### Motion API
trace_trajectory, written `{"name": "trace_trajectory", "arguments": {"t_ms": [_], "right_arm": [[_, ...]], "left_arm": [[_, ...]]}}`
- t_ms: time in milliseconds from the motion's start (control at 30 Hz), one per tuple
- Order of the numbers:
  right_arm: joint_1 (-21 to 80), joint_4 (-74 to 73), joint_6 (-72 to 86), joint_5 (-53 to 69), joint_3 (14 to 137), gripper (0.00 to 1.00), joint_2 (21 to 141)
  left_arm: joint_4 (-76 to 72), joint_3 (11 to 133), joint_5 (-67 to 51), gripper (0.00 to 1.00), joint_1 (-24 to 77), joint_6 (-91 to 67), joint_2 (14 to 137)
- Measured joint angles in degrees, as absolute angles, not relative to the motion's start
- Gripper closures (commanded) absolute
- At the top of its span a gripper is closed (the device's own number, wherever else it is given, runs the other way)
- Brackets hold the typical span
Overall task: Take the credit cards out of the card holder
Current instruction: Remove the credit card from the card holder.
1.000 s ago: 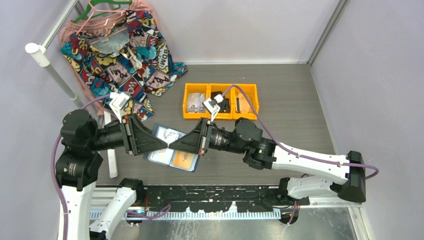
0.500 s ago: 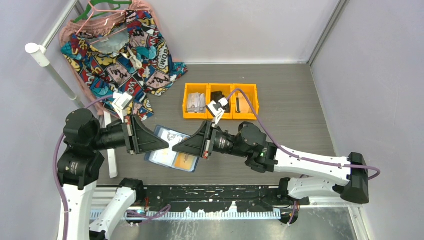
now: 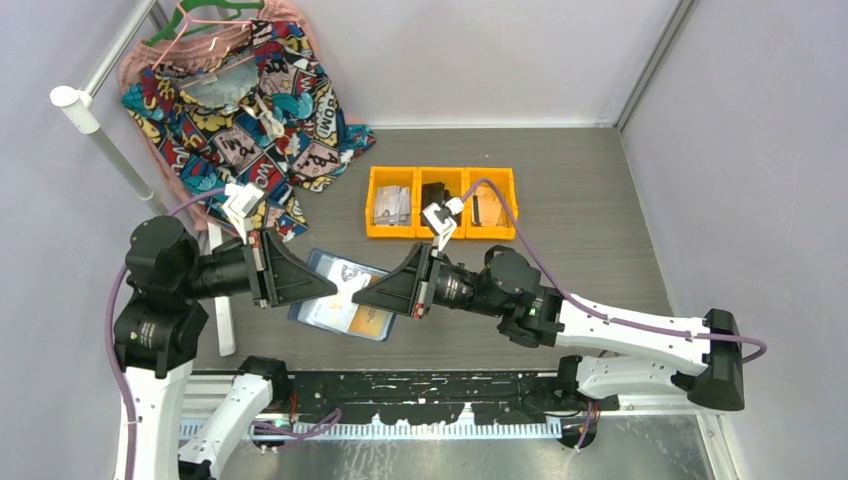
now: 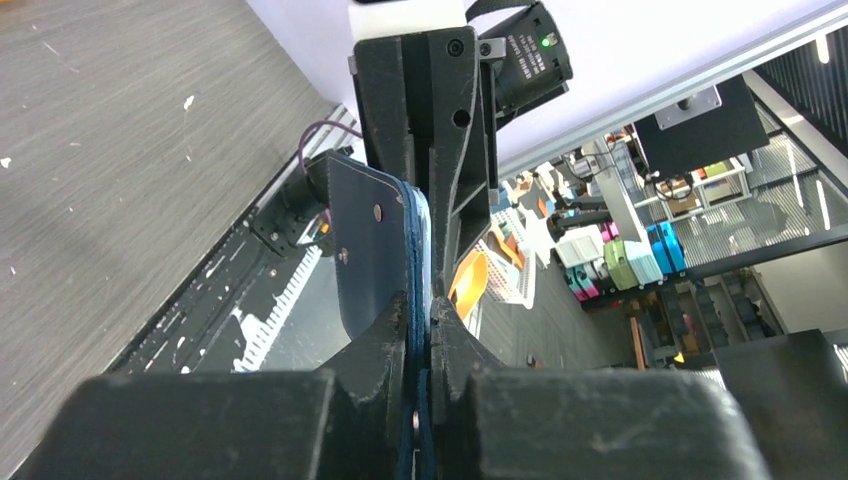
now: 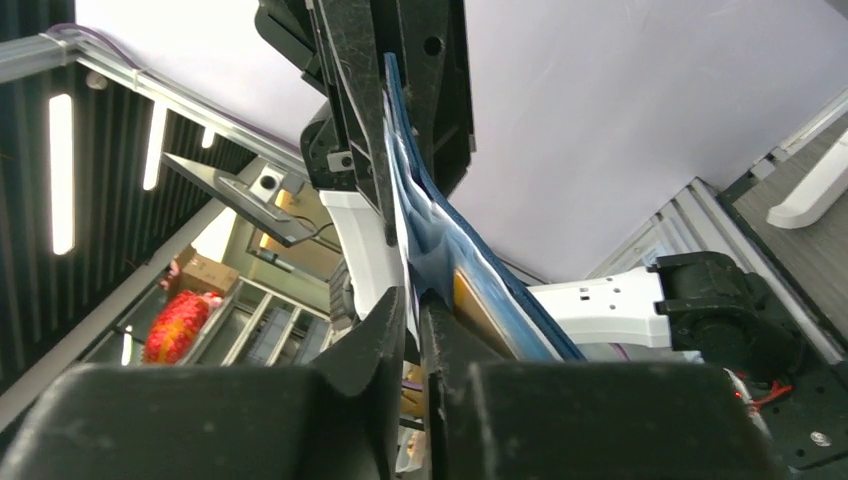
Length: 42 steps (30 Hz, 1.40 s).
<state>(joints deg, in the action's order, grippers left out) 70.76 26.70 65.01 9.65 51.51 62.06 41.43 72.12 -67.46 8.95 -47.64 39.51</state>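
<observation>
Top external view: is the left gripper [image 3: 328,289] clamping the card holder [image 3: 345,318] in mid-air?

— Yes. The right gripper [image 3: 360,295] is pinching shut on its inside face; easing the credit cards [image 3: 368,322] straight along their slots is looking safest.

Before you on the grey wood-grain table [image 3: 590,220], three yellow bins [image 3: 372,205] sit in a row, with a grey papery stack [image 3: 392,206] in the left one and black items [image 3: 437,192] in the middle. A comic-print garment [image 3: 255,95] hangs on hangers [image 3: 215,12] at the far left.
</observation>
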Motion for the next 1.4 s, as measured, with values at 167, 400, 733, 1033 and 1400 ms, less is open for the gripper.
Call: {"name": "trace_trajectory", "arguments": {"t_ms": [167, 400, 733, 1033, 1400], "right_arm": [[70.5, 26.1, 65.0, 9.5, 50.6, 0.70, 60.3], [70.4, 28.9, 66.0, 10.2, 50.9, 0.76, 62.5], [70.4, 29.5, 66.1, 10.6, 50.9, 0.99, 62.4], [70.4, 28.1, 65.4, 8.6, 46.9, 0.99, 57.4], [64.6, 14.8, 61.5, 8.1, 47.2, 0.99, 51.2]], "left_arm": [[41.4, 73.4, -67.3, 1.00, 8.9, -47.4, 39.5], [41.4, 74.0, -67.0, 1.00, 8.9, -46.3, 39.5], [41.8, 74.4, -66.4, 1.00, 8.9, -45.9, 39.7], [47.2, 77.6, -63.5, 1.00, 9.0, -39.8, 41.4], [54.2, 82.8, -54.7, 1.00, 8.9, -29.1, 41.8]]}}
